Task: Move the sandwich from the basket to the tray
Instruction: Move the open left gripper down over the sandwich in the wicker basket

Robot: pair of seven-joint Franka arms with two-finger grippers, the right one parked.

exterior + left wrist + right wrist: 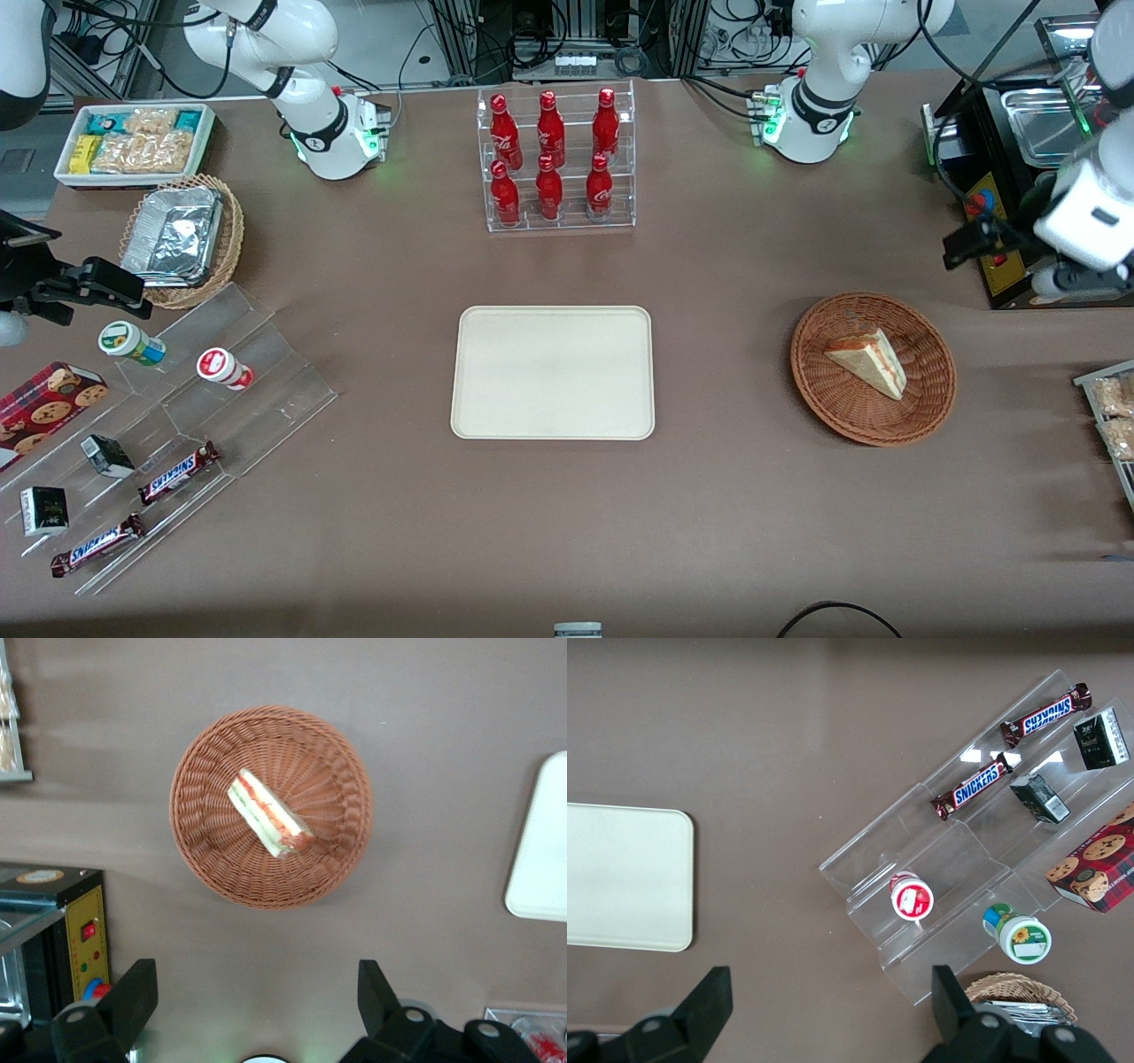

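Note:
The sandwich (870, 359) (266, 813), a pale wedge with orange-red and green filling, lies in the round reddish-brown basket (850, 425) (204, 859). The cream tray (554, 372) (542, 842) (625, 877) rests flat at the table's middle with nothing on it, toward the parked arm's end from the basket. My gripper (255, 997) hangs open and holds nothing, high over bare table. It is beside the basket and farther from the front camera than it. Its white hand (1085, 217) shows by the black appliance.
A black appliance (1019, 177) (53, 939) stands close to the gripper. A clear rack of red bottles (558, 159) stands farther from the front camera than the tray. Snack packets (1112, 412) lie at the working arm's table edge. A stepped acrylic stand (177, 416) with snacks, a tan foil-filled basket (182, 239) and a white bin (133, 142) sit at the parked arm's end.

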